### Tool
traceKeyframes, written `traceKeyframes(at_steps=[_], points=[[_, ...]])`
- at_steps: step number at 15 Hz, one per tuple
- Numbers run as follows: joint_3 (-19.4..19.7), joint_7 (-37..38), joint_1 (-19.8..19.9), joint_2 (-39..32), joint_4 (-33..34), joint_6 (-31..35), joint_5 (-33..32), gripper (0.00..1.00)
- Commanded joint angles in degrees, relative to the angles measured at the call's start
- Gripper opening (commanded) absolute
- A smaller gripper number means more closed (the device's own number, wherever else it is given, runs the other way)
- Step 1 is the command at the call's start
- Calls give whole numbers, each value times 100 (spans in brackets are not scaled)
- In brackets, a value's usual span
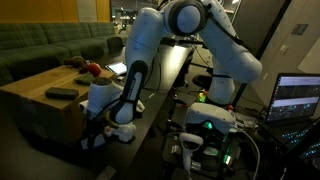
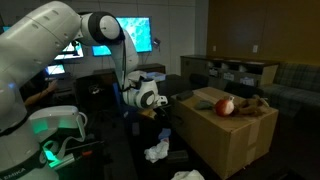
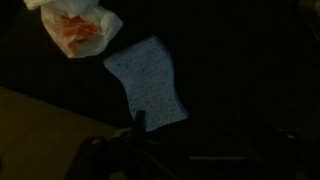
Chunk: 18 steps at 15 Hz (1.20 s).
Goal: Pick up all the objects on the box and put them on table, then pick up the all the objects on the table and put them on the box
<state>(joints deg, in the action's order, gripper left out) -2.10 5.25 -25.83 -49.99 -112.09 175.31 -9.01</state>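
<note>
Dim room, green sofa (image 1: 45, 45) at the back, glowing monitors (image 2: 128, 35).

Matt brown cardboard box (image 2: 240, 140), glossy white plastic arm shell (image 2: 40, 40), soft pale woven cloth (image 3: 150, 82), smooth dark table (image 3: 250, 60).

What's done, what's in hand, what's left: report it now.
Looks done: a white plastic bag and a pale cloth lie on the black table. In hand: nothing; the gripper hangs low over the table, jaws open and empty. Left: the red toy and the dark bar sit on the box, then the return trip.
</note>
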Motion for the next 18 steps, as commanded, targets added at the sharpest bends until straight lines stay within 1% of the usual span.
traceKeyframes(at_steps=[1, 2, 6, 9, 11, 14, 18], points=[[-432, -505, 568, -164, 29, 259, 13, 100], [-543, -622, 718, -187, 8, 284, 6, 100], [-795, -950, 1106, -358, 61, 261, -6, 100], [-878, -1094, 1225, -447, 68, 252, -16, 100], [-846, -1124, 1189, -545, 118, 255, -17, 100], [-623, -1009, 946, -710, 243, 297, 11, 100], [-435, -949, 810, -876, 395, 326, 30, 100]])
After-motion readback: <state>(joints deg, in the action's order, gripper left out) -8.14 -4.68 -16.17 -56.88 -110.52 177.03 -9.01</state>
